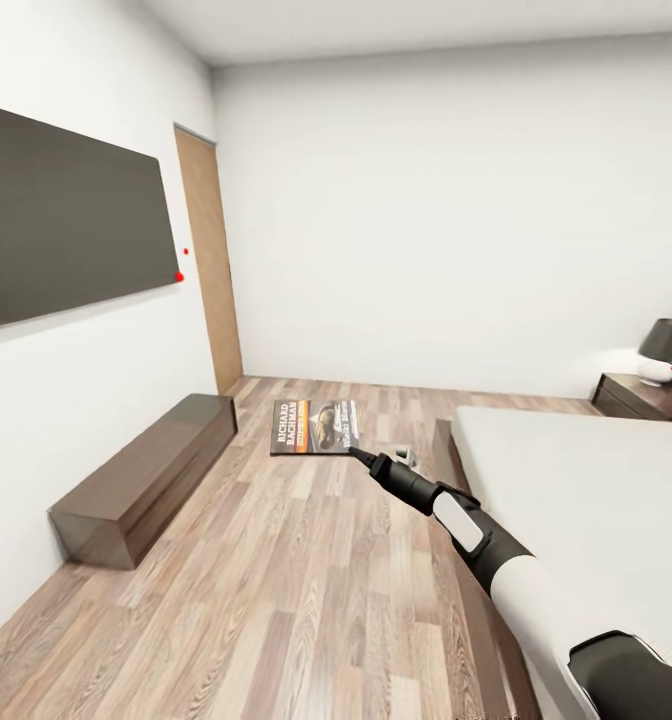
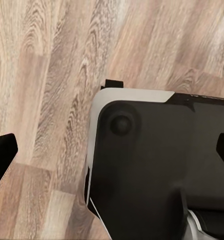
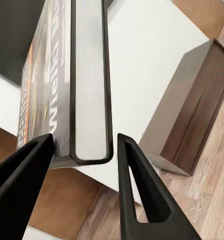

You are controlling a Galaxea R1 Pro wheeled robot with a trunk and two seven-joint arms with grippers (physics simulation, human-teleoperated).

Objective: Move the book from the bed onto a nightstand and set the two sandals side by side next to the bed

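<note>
Right arm (image 1: 496, 545): reaching forward over the wood-plank floor (image 1: 306, 590) beside the bed (image 1: 596, 500). Right gripper (image 3: 84, 160): its jaws are pinching the book (image 1: 315, 426) by the lower edge, holding it in the air, cover up and lettering showing. Left gripper (image 2: 112, 155): its jaws are standing spread, over the floor and the robot's dark base (image 2: 157, 165). Nightstand (image 1: 646, 396): carrying a dark-shaded lamp (image 1: 665, 350) beyond the bed. Low wooden bench (image 1: 146, 478): sitting under the wall screen (image 1: 61, 215).

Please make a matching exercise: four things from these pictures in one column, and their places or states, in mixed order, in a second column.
1. book
2. dark screen
3. lamp
4. low bench

A. on the nightstand
B. on the floor by the left wall
C. between the right gripper fingers
D. mounted on the left wall

Pairs: 1-C, 2-D, 3-A, 4-B
</note>
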